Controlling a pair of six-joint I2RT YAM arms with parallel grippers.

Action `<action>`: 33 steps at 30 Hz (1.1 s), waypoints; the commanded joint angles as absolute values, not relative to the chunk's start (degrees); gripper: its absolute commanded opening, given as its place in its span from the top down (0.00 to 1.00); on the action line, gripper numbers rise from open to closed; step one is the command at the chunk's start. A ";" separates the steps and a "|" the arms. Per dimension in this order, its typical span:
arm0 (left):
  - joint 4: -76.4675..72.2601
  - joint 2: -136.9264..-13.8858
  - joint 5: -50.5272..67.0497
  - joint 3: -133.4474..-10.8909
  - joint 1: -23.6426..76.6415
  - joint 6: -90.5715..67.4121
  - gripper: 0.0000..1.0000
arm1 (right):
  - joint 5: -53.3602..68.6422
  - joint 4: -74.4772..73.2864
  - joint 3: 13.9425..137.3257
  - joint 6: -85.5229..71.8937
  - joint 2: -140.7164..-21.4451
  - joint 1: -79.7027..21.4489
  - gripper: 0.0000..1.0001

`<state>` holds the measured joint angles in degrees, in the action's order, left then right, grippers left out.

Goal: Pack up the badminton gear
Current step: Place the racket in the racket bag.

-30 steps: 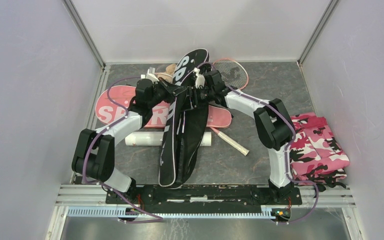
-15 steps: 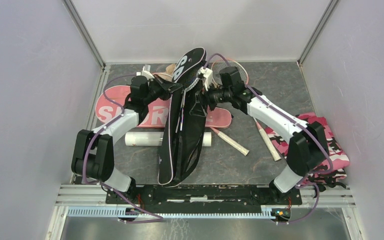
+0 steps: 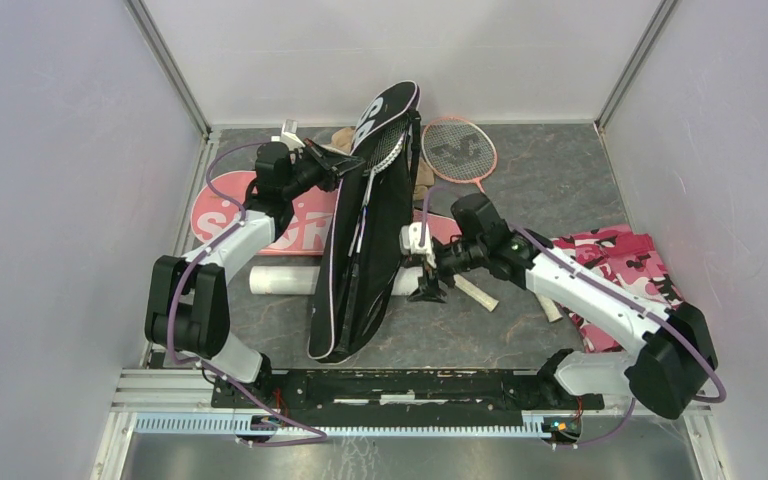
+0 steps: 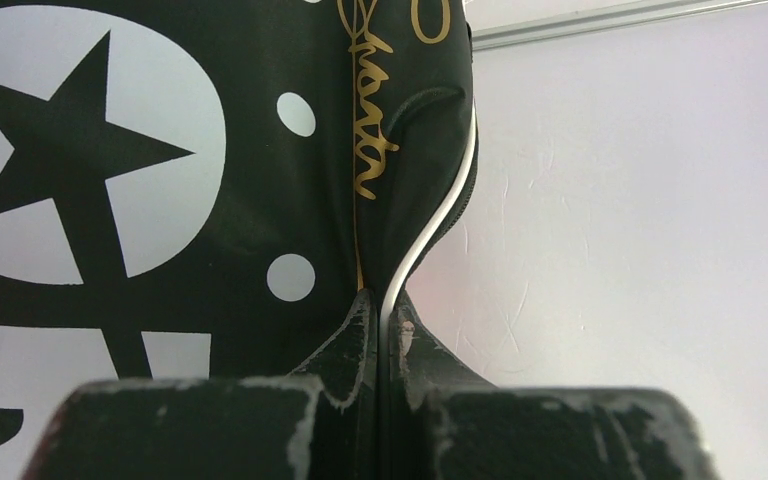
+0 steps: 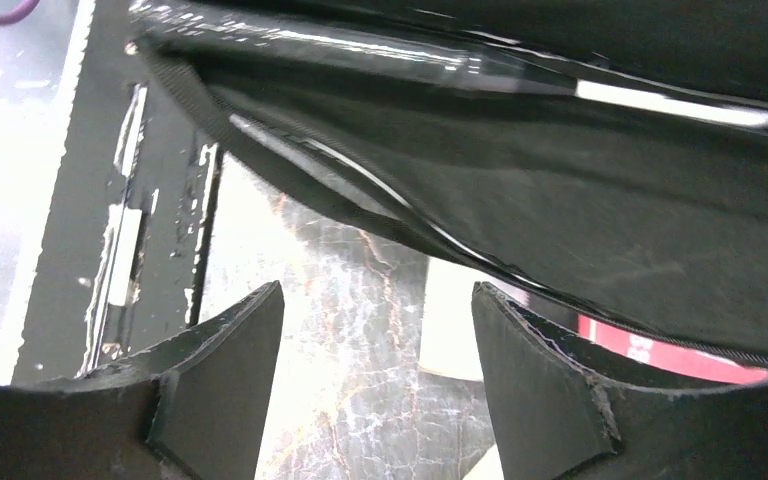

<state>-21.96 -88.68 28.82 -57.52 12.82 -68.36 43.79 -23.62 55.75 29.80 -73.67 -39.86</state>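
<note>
The black cover (image 3: 360, 260) printed "SPORT" lies lengthwise, its head end raised at the back with a racket (image 3: 385, 150) partly inside. My left gripper (image 3: 348, 172) is shut on the cover's white-piped edge (image 4: 430, 230), fingertips (image 4: 360, 320) pressed together. My right gripper (image 3: 426, 288) stands open well above the table beside the cover's right side, nothing between its fingers (image 5: 240, 350). In the right wrist view the black cover (image 5: 560, 200) hangs just ahead of it. The white tube (image 3: 280, 280) lies under the cover, its end (image 5: 450, 330) showing. A pink cover (image 3: 225, 220) and a pink-framed racket (image 3: 457, 148) lie behind.
A pink camouflage cloth (image 3: 640, 275) lies at the right edge under my right arm. A tan cloth (image 3: 340, 138) sits at the back. White racket handles (image 3: 475, 293) lie near my right gripper. The metal base rail (image 3: 400, 385) runs along the front.
My right gripper has left the cover's head end, opened, and swung forward and up to the cover's right side by the tube. The left gripper keeps its grip, the cover's head a little higher.
</note>
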 commanded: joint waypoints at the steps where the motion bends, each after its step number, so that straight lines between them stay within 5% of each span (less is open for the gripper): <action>1: -29.53 -87.92 31.37 -61.12 12.57 -73.02 0.98 | 42.62 -23.10 52.99 37.60 -70.24 -44.42 0.26; 17: -29.85 -87.85 31.35 -61.01 12.55 -73.70 0.98 | 26.57 -21.10 59.78 40.48 -80.83 -66.78 0.33; 33: -30.63 -88.51 31.64 -60.74 12.52 -74.03 0.98 | 22.76 -21.34 64.60 38.48 -87.97 -72.76 0.41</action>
<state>-22.92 -89.47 30.00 -57.54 12.82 -69.69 23.55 -22.79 61.78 39.09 -87.05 -71.94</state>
